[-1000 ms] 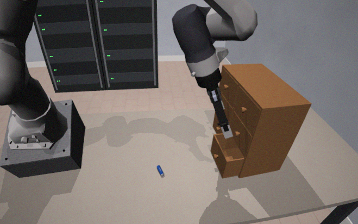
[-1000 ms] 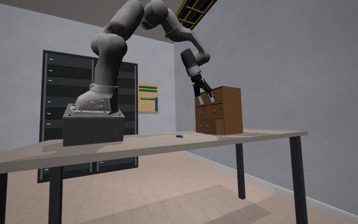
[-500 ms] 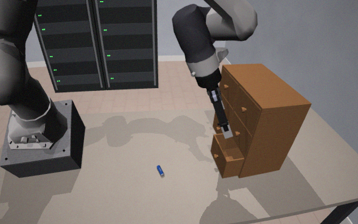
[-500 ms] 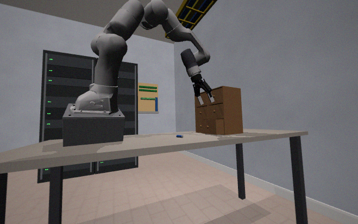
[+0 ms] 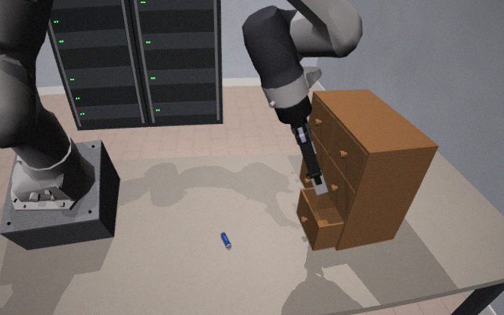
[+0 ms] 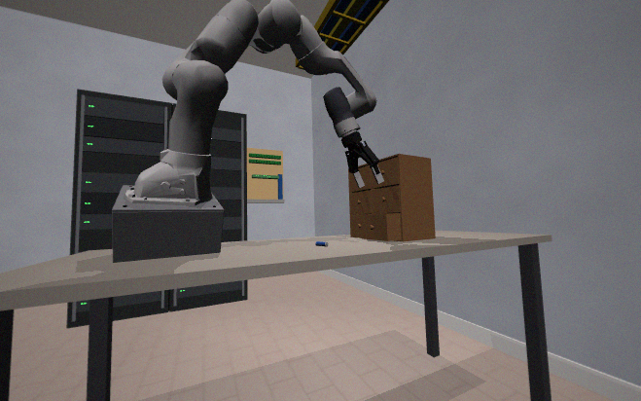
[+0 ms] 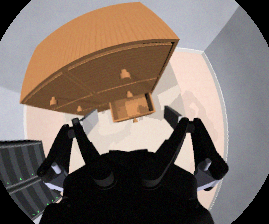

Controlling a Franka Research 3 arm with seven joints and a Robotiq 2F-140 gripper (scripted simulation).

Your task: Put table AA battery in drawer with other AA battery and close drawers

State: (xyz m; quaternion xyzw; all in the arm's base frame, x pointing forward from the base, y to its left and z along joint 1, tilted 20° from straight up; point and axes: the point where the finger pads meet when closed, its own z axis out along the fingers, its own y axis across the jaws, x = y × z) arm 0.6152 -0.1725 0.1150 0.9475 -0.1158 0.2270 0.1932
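Observation:
The blue AA battery [image 5: 225, 239] [image 6: 321, 243] lies on its side on the table, between the robot base and the chest. It is not visible in the wrist view. The small wooden chest [image 5: 386, 187] [image 6: 417, 199] [image 7: 105, 45] stands upright. Its bottom drawer [image 5: 310, 230] [image 6: 393, 226] [image 7: 122, 119] at the end nearer the top camera is pulled partway out; what lies in it cannot be made out clearly. The other drawers look pushed in. My gripper [image 5: 319, 187] [image 6: 368, 177] [image 7: 130, 113] is open and empty, in front of the chest and above the open drawer, pointing down at a tilt.
The robot base block [image 5: 106, 203] [image 6: 166, 234] stands at the other end of the table [image 5: 175, 274] [image 6: 272, 264]. The chest's upper knobs [image 5: 343, 154] [image 7: 125, 74] stick out close to my fingers. A wall rises behind the chest. Dark racks [image 5: 179, 66] [image 6: 123, 149] stand beyond the table.

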